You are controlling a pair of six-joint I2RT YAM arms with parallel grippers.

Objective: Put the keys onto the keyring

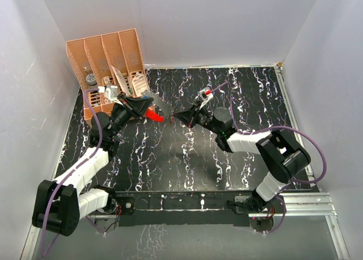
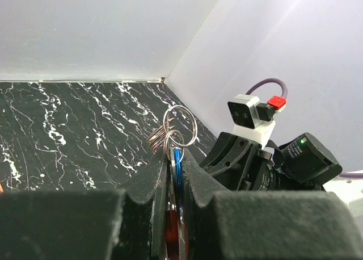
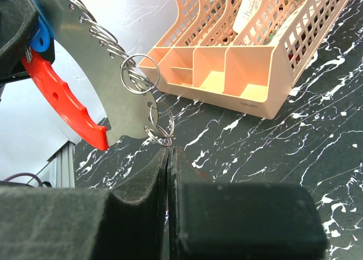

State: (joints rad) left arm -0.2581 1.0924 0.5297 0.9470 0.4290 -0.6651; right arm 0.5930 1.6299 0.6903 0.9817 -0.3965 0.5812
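Observation:
My left gripper (image 1: 146,109) is shut on the keyring (image 1: 152,116) and holds it above the table at mid-left. In the right wrist view the keyring (image 3: 96,61) is a broad grey band with holes, joined to a red curved strip (image 3: 68,101). Small wire rings (image 3: 139,72) hang from the band's edge. In the left wrist view red and blue edges (image 2: 178,169) sit between the shut left gripper (image 2: 176,152), with wire rings (image 2: 180,124) above. My right gripper (image 3: 169,151) is shut, its tips at the lowest wire ring (image 3: 161,129). The keys do not show plainly.
A peach desk organiser (image 1: 113,61) with several slots stands at the back left, also in the right wrist view (image 3: 238,72). White walls close the black marbled table (image 1: 238,89) on three sides. The right arm's wrist camera (image 2: 249,115) faces my left gripper closely.

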